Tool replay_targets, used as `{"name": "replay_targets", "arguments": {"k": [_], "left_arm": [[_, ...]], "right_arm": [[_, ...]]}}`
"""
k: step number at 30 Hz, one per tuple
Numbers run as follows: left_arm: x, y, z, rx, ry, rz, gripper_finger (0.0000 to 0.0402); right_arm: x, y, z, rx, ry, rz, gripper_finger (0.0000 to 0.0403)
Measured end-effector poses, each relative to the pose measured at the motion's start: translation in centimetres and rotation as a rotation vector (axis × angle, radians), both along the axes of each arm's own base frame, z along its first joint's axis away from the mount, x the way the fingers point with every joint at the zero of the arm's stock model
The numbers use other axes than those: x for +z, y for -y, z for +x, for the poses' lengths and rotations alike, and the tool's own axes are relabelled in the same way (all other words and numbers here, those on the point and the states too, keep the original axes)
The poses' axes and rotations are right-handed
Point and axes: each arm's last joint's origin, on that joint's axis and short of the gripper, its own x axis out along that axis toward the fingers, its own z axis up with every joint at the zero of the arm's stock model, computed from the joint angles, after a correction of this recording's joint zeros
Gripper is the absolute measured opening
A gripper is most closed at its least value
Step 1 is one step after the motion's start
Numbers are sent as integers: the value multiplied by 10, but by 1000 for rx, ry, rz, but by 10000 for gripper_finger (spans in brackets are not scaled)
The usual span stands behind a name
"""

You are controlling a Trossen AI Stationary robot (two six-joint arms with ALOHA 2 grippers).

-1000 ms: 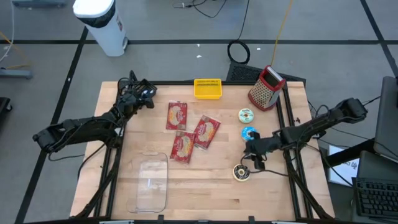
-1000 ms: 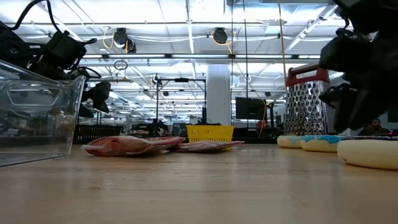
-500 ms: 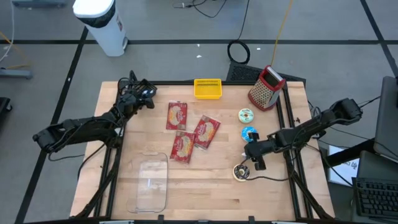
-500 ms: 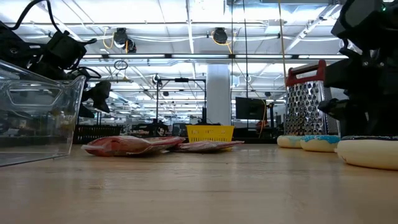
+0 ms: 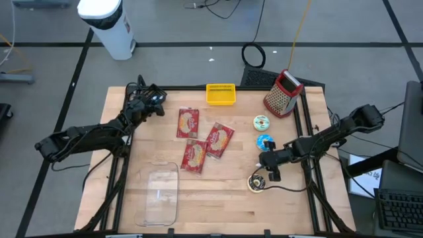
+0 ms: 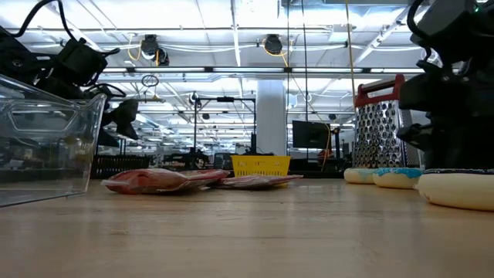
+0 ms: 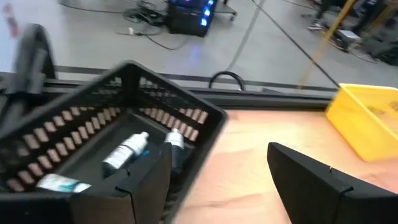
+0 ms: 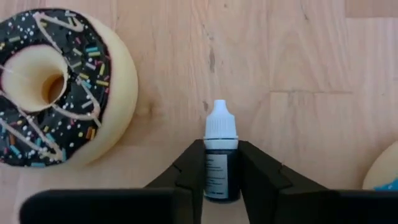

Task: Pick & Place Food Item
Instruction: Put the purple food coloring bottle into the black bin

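Note:
A small dark dropper bottle with a white cap [image 8: 221,127] sits between the fingers of my right gripper [image 8: 221,149], which is shut on it at the table's right side [image 5: 269,166]. A black-iced sprinkled donut [image 8: 53,84] lies just beside it, toward the near edge [image 5: 256,183]. A blue-iced donut [image 5: 265,141] and a green-and-white one [image 5: 262,121] lie farther back. Three red food packets [image 5: 198,139] lie flat mid-table. My left gripper [image 5: 156,103] hovers open at the far left corner, holding nothing. My right gripper pinches the bottle's dark labelled body [image 8: 221,177] between its two fingers [image 8: 193,162], coming slanting down from the table's right side. The bottle lies along the fingers, its white cap sticking out past the fingertips. Whether it rests on the wood, I cannot tell.
A clear plastic container [image 5: 160,195] stands near the front left. A yellow basket [image 5: 221,94] and a red-handled grater [image 5: 283,93] stand at the far edge. A black crate with bottles [image 7: 118,143] shows ahead of my left gripper. Bare wood lies near the front centre.
My right gripper has sunk toward the table and a little toward the near edge, ending beside the black-iced donut. Over the last half second it has moved only slightly. The left arm has not moved.

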Motion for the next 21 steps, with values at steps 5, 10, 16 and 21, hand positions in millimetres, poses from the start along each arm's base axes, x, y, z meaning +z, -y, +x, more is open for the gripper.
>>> {"name": "replay_targets", "arguments": {"k": [5, 10, 16, 21], "left_arm": [[4, 1, 5, -146, 80, -7, 267], [18, 7, 16, -397, 248, 34, 267], [37, 22, 30, -619, 409, 137, 267], [48, 41, 41, -763, 460, 237, 267]], "right_arm": [[3, -1, 6, -1, 80, 7, 62], [15, -2, 20, -2, 293, -91, 84], [38, 5, 38, -2, 571, -234, 66], [49, 17, 50, -40, 719, -275, 65]]}}
